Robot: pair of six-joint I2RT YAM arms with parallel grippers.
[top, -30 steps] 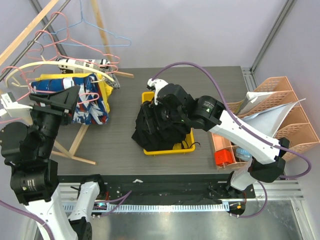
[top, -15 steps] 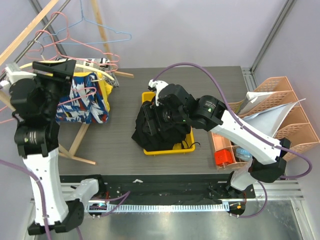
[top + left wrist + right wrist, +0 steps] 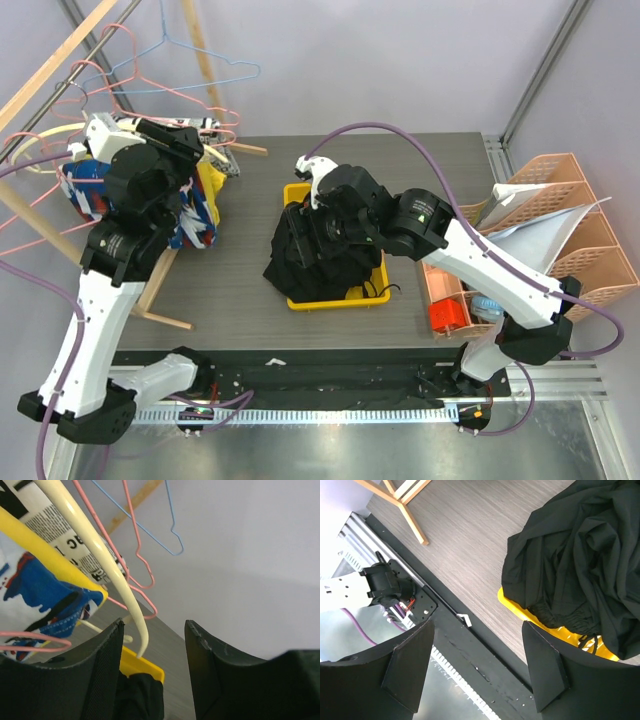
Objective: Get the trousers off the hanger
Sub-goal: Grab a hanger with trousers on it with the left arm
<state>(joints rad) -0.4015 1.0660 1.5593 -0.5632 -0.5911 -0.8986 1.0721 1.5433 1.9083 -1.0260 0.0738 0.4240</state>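
Left pincer (image 3: pixel 154 630), open, has swung up to the cream hanger (image 3: pixel 107 565) at upper left, ungripped; right pincer (image 3: pixel 477 630) hangs open over black trousers (image 3: pixel 580 555); next removal likely starting.

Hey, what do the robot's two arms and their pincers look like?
The left arm and right arm have white links joined by bulky black joints, and a purple cable loops along each. The left pincer and right pincer each have two broad, flat, matte black fingers with angular edges. No markings are readable.
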